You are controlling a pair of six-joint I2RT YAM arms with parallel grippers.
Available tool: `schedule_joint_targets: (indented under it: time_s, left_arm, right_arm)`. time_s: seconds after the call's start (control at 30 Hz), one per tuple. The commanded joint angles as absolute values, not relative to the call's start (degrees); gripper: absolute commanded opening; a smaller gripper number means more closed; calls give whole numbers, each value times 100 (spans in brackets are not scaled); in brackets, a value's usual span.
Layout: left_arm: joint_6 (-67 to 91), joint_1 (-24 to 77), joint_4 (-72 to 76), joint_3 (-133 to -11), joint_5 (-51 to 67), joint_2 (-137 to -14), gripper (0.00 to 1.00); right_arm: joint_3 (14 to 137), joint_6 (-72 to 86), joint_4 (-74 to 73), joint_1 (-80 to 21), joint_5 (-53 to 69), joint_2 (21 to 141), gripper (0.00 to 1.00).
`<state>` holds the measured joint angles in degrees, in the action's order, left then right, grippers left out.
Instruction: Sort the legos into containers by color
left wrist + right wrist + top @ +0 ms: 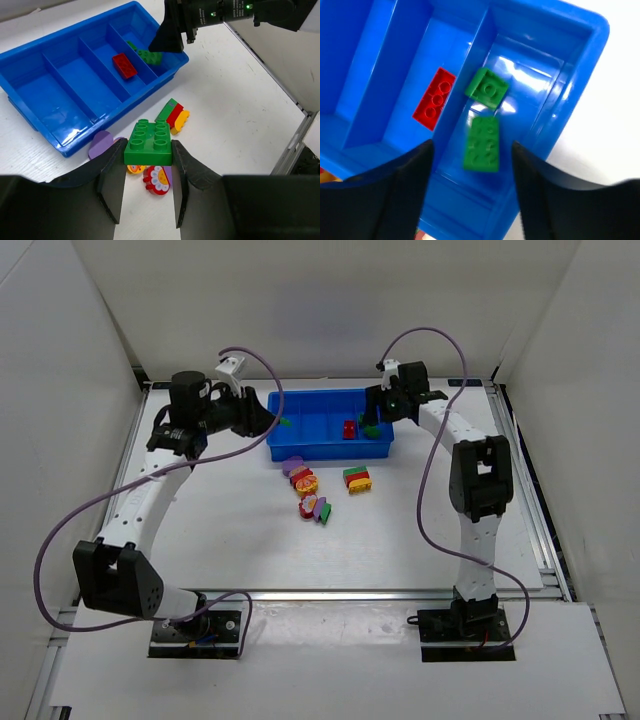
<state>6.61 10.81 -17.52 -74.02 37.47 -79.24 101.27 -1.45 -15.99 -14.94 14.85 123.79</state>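
At end compartment of tray [590, 60]: small green block [487, 88] and long green block [481, 144], latter blurred. Next compartment: red block [434, 98]. Right gripper [472, 150] above end compartment, fingers spread wide, gripping nothing. Left gripper [148, 152] clamps third green block [148, 142] near tray's left end. Loose blocks [312, 492] on table [250, 540], just before tray.

You've got the tray [320, 451] mid-bench, near the far edge. Loose blocks [310, 490] lie just in front of it — a row of three to their right. Inside: single block [349, 429] second compartment from right, two blocks [481, 144] in the right-end one.
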Motion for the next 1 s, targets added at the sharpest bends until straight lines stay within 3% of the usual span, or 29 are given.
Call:
schedule_joint_targets:
  time_s: [0.0,0.07,0.23,0.6,0.8,0.97]
  left_arm:
    - [624,1055,-1696,-7708,3700,-8111,15]
    - [676,1063,-1530,-7813,3700,-8261,15]
    - [931,1195,-1134,-8480,3736,-9278,15]
    - [1204,2179,-1002,-11617,3709,-12398,18]
    - [1116,2478,-1213,-12918,3621,-13429,19]
    - [1055,2558,-1064,-13174,3647,-13859,20]
  right_arm:
    - [10424,-307,-1468,-1521,1222,12252,71]
    - [10345,-412,-1511,-1521,1370,12033,76]
    - [9846,-343,-1705,-1398,1713,10745,77]
    - [8342,-1485,-3612,-256,2267,8141,88]
    - [8182,-1433,-3972,202,2390,7813,88]
    - [8148,-1292,-4017,334,2487,7840,88]
